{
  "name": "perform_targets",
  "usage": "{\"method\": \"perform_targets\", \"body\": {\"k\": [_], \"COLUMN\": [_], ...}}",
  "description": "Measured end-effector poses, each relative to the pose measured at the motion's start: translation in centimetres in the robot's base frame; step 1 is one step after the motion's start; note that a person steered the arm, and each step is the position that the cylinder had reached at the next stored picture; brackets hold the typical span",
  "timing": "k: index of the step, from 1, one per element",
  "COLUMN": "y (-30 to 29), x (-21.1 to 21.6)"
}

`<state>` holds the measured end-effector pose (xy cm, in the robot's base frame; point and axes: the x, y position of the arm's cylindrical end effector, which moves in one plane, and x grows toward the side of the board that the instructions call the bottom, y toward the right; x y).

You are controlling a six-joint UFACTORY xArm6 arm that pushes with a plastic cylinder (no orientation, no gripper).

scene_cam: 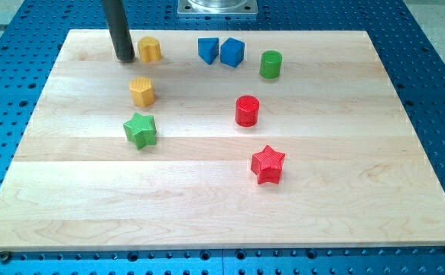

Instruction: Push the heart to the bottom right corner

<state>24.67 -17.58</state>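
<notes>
A yellow block [149, 49] that looks like the heart lies near the view's top left of the wooden board [222, 214]. My tip [125, 58] rests on the board just left of this block, very close to it or touching it; I cannot tell which. A second yellow block [141, 91], roughly hexagonal, lies below them.
A green star [141, 130] lies below the yellow blocks. Two blue blocks [208, 50] [232, 52] sit side by side at the top middle, with a green cylinder [270, 64] to their right. A red cylinder [247, 111] and a red star [267, 163] lie near the middle.
</notes>
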Motion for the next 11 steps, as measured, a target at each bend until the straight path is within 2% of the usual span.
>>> {"method": "perform_targets", "body": {"k": [1,3,4,5,6,7,8,9,10,11], "y": [1.6,4.7,2.0,2.2,8.6,12.0,11.5,16.1,20.3,16.0], "x": [-3.3,8.8,5.3,2.1,2.2,4.0,4.5,14.1,20.9,19.2]}}
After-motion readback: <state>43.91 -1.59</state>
